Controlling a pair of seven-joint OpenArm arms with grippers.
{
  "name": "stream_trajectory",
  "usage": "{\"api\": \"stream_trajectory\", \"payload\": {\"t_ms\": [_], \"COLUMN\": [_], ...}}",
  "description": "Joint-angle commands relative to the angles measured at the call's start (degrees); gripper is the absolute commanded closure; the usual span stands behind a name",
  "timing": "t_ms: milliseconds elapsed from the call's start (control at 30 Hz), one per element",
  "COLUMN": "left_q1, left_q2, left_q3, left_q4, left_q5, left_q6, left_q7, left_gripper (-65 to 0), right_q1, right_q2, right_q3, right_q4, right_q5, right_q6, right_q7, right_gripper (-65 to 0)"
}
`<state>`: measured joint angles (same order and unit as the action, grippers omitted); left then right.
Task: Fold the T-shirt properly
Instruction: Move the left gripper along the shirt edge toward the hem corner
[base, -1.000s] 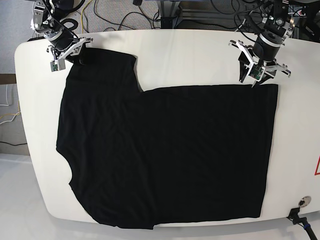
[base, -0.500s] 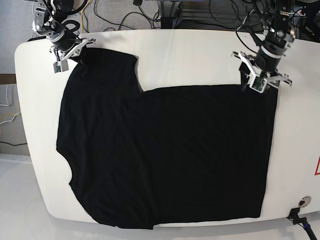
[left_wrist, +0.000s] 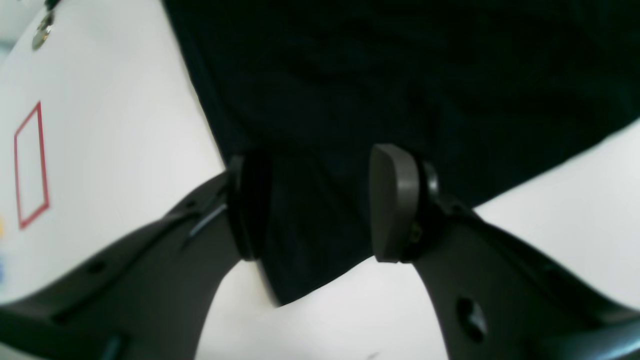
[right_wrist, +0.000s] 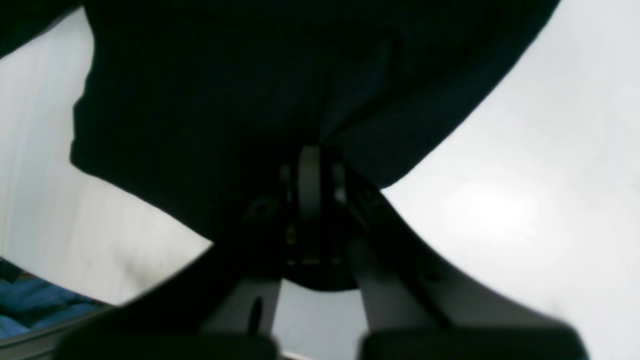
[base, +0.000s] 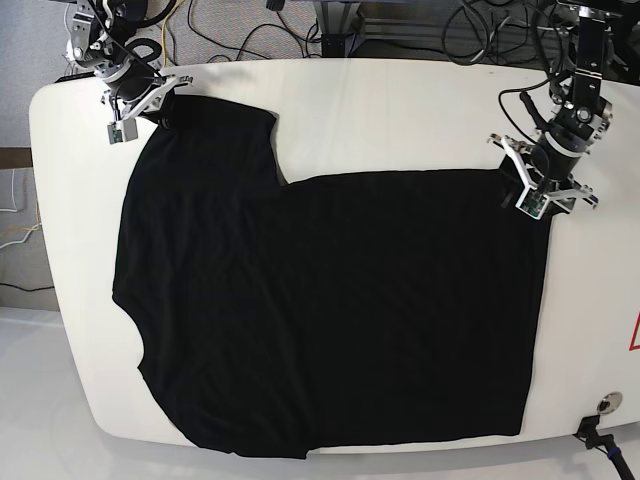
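Across the white table (base: 400, 110) lies the T-shirt (base: 330, 310), plain black side up, spread flat and filling most of the top; one sleeve reaching toward the far left corner in the base view, hem edge running down the right side, lower edge close to the near rim of the table.

At the far left corner, right gripper (base: 140, 100) down on the sleeve end; seen from the right wrist camera, jaws pressed together with a bunch of black cloth (right_wrist: 225, 100) pinched between them; fabric drawn up into a small ridge at the pinch; white table showing on both sides.

At the far right corner of the shirt, left gripper (base: 545, 190) over the cloth; from the left wrist camera, jaws standing moderately apart, straddling the corner of the T-shirt (left_wrist: 400, 75); grey pads (left_wrist: 392, 200) either side of the corner point, no cloth clamped; whether the pads touch the fabric cannot be told.

Beside that corner, a red outlined rectangle (left_wrist: 31, 165) marked on the table; beyond the far rim, tangled cables (base: 250, 30); near the front right rim, a small round metal fitting (base: 606, 405).
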<state>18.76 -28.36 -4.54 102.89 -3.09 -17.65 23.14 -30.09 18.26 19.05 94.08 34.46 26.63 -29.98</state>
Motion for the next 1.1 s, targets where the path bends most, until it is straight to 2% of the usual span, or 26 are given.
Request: {"api": "stream_trajectory", "payload": {"t_ms": [0,200,300,400,500,700,767,800,967,1067], "left_q1": [-0.4,2.4,6.1,8.5,8.1,3.0,1.2,1.0,-5.8,-9.4], "left_q2": [-2.4,-6.8,-9.7,-12.7,-14.7,-14.5,-14.4,-15.1,-16.9,-17.9], "left_q3": [-0.6,-2.1,-4.1,-7.7,-12.0,-18.3,-19.3,-18.1,-13.5,-12.0], "left_q4": [0.7,6.1,10.4,10.1,5.9,-10.1,-14.8,-13.5,-21.8,-26.2], "left_q5": [-0.1,0.3,0.4,-1.1,-5.7,-16.3,-18.8,-17.9,-19.1,-19.4], "left_q6": [0.4,-2.5,-2.3,-1.7,-1.5,-2.2,-3.2,-3.7,-12.0,-14.2], "left_q7": [-1.3,0.1,1.0,1.6,2.6,5.1,5.5,5.0,5.4,5.6], "left_gripper": [-28.1,-27.3,-26.1,-23.6,-22.0,-21.1,-21.5,-22.3,-23.0,-23.1], "right_q1": [-0.7,-0.8,-1.0,-0.9,-0.9,-0.8,-0.9,-0.6,-0.4,-0.5], "right_q2": [0.6,0.7,0.7,0.7,0.8,0.8,0.8,0.7,0.6,0.6], "right_q3": [0.2,0.0,0.1,0.2,0.3,0.2,0.2,0.2,0.2,0.3], "right_q4": [0.4,0.5,0.7,0.7,0.9,1.1,0.9,0.3,0.6,0.7], "right_q5": [-0.9,-0.6,-0.5,-0.4,-0.4,-0.6,-0.9,-0.5,-0.4,-0.4], "right_q6": [-0.2,0.0,0.1,0.1,0.1,0.0,0.2,0.2,0.2,0.3], "right_q7": [-1.1,-1.1,-0.9,-0.8,-0.5,-0.7,-0.8,-1.1,-0.7,-0.8], "right_gripper": [0.0,0.0,0.0,0.0,0.0,0.0,0.0,0.0,0.0,0.0]}}
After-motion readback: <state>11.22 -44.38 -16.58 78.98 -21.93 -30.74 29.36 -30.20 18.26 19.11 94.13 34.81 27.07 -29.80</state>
